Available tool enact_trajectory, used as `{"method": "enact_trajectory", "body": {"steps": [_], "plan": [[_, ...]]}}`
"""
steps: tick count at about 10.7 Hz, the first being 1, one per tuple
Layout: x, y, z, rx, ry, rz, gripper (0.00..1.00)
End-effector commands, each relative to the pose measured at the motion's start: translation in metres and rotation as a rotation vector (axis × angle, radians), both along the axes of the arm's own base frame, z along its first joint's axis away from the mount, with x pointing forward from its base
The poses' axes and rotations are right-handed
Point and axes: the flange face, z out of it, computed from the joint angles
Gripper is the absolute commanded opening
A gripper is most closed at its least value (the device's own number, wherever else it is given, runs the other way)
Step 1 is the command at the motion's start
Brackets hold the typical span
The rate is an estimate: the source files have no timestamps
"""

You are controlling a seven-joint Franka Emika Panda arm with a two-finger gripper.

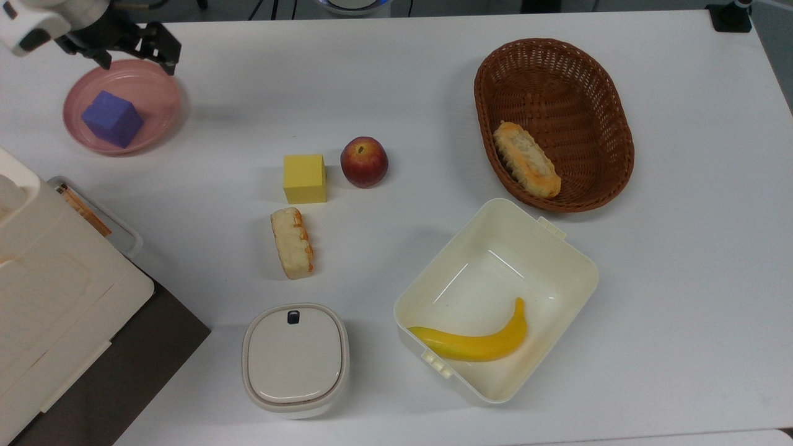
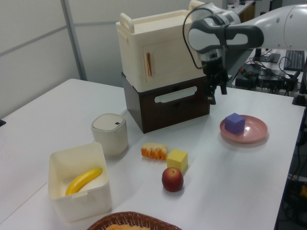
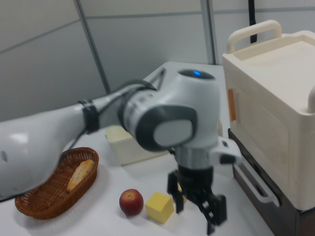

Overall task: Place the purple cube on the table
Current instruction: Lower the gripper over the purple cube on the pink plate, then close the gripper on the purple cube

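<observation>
The purple cube [image 1: 111,118] [image 2: 235,122] rests inside the pink round dish [image 1: 158,93] [image 2: 256,130] at the top view's upper left, on the white table [image 1: 433,99]. My gripper [image 1: 137,61] [image 2: 217,95] [image 3: 194,216] hangs open above the dish's far rim, up and to the right of the cube in the top view. Nothing is between its fingers. In the left view it hovers above and to the left of the dish.
A yellow cube [image 1: 304,178], an apple [image 1: 363,161] and a bread piece [image 1: 292,242] lie mid-table. A wicker basket [image 1: 557,80] and a cream box [image 1: 557,272] holding a banana [image 1: 474,342] stand right. A lidded container [image 1: 294,359] and a cabinet [image 2: 163,72] stand left.
</observation>
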Motion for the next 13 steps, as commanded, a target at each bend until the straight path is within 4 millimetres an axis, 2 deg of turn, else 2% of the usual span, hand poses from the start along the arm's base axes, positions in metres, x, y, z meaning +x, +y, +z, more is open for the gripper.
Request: {"method": "enact_trajectory", "body": {"steps": [1,4,6,9,13], "plan": [[-0.003,-0.04,-0.044,-0.01,0.018,-0.062,1.0],[-0.001,-0.08,-0.092,-0.033,-0.011,-0.107,1.0],[-0.004,-0.101,-0.105,-0.046,-0.038,-0.129,1.0],[-0.015,-0.112,-0.124,-0.103,0.032,-0.1,1.0],[-0.022,-0.108,-0.144,-0.092,0.077,-0.092,1.0]]}}
